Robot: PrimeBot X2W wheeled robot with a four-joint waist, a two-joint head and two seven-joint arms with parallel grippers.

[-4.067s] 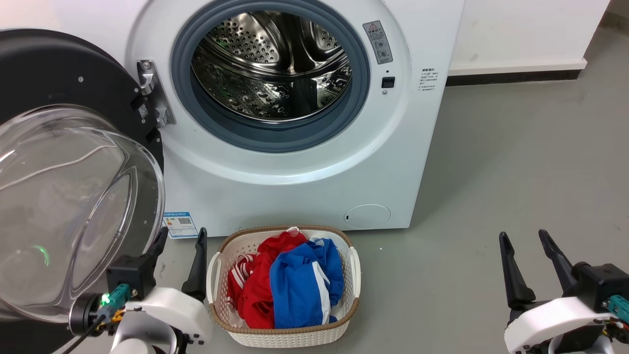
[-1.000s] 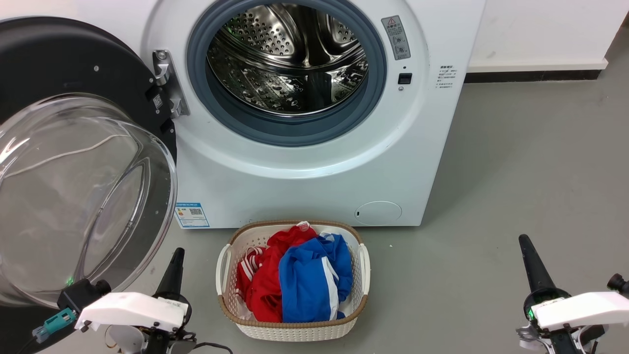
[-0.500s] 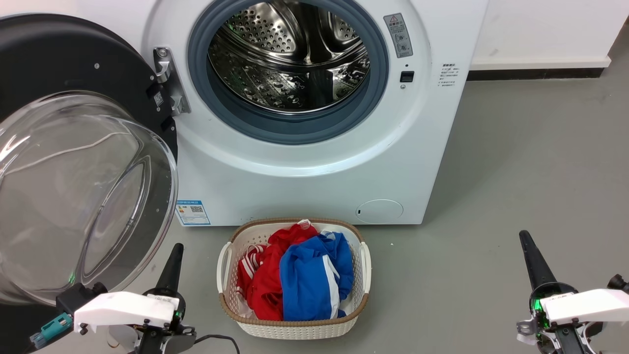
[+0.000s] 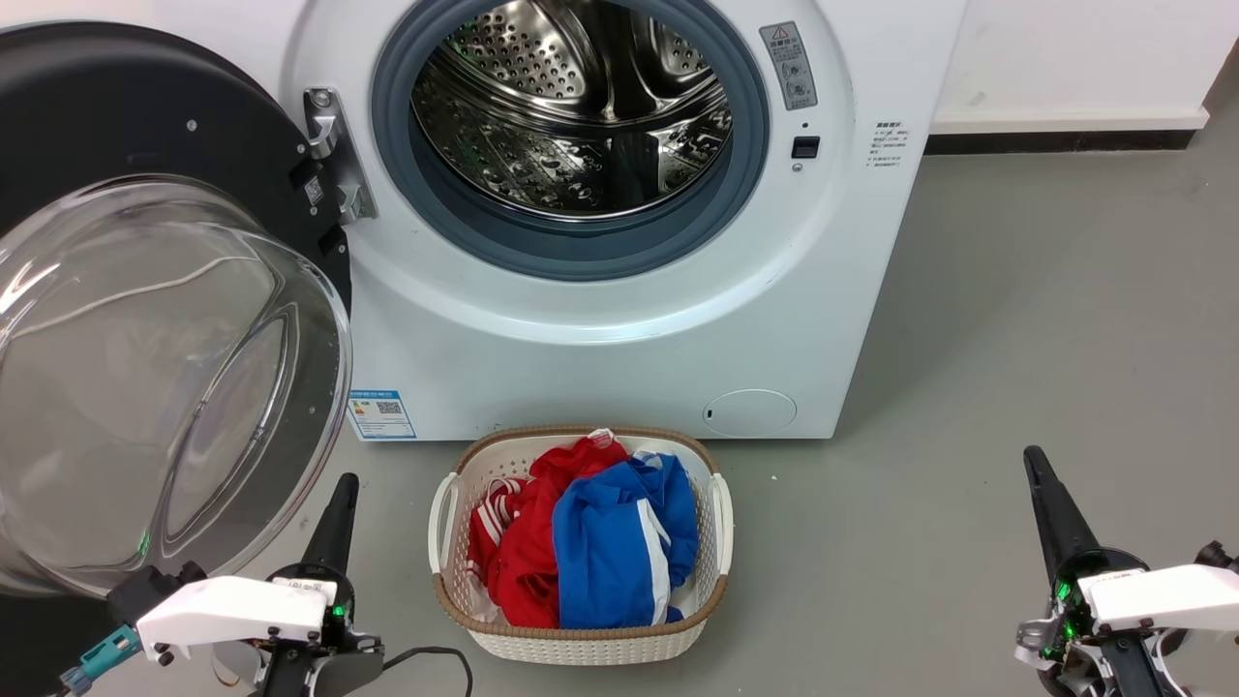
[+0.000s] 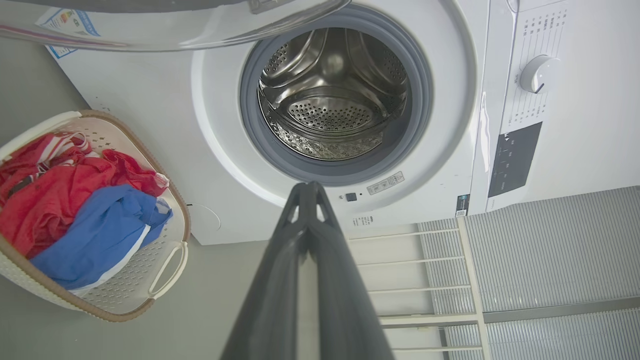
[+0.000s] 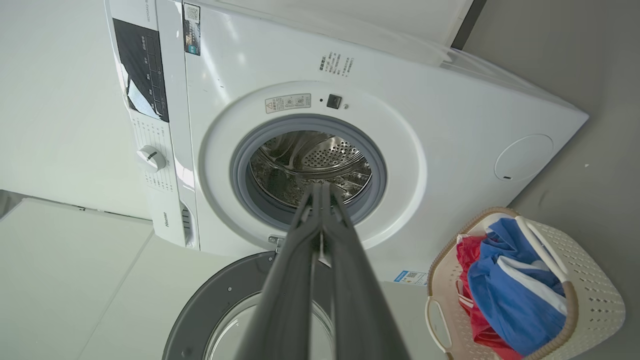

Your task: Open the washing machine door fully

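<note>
The washing machine door (image 4: 116, 136) stands swung wide open at the left, black rim hinged beside the drum mouth, its clear glass bowl (image 4: 165, 378) bulging toward me. The steel drum (image 4: 571, 106) is open to view. My left gripper (image 4: 344, 484) sits low at the lower left, just right of the glass bowl and apart from it, fingers pressed together and holding nothing. My right gripper (image 4: 1034, 457) is at the lower right over the floor, also shut and empty. The left gripper (image 5: 307, 186) and the right gripper (image 6: 320, 186) both show tips touching in their wrist views, and the door's rim (image 6: 220, 295) lies far to the left of the right gripper.
A white laundry basket (image 4: 581, 644) with red and blue clothes stands on the grey floor in front of the machine, between my arms. The white machine body (image 4: 619, 339) fills the middle. Bare floor stretches to the right, up to a white wall.
Since four seconds ago both grippers have shut and turned on edge. Over the last second the camera shifted slightly; the door and basket have stayed put.
</note>
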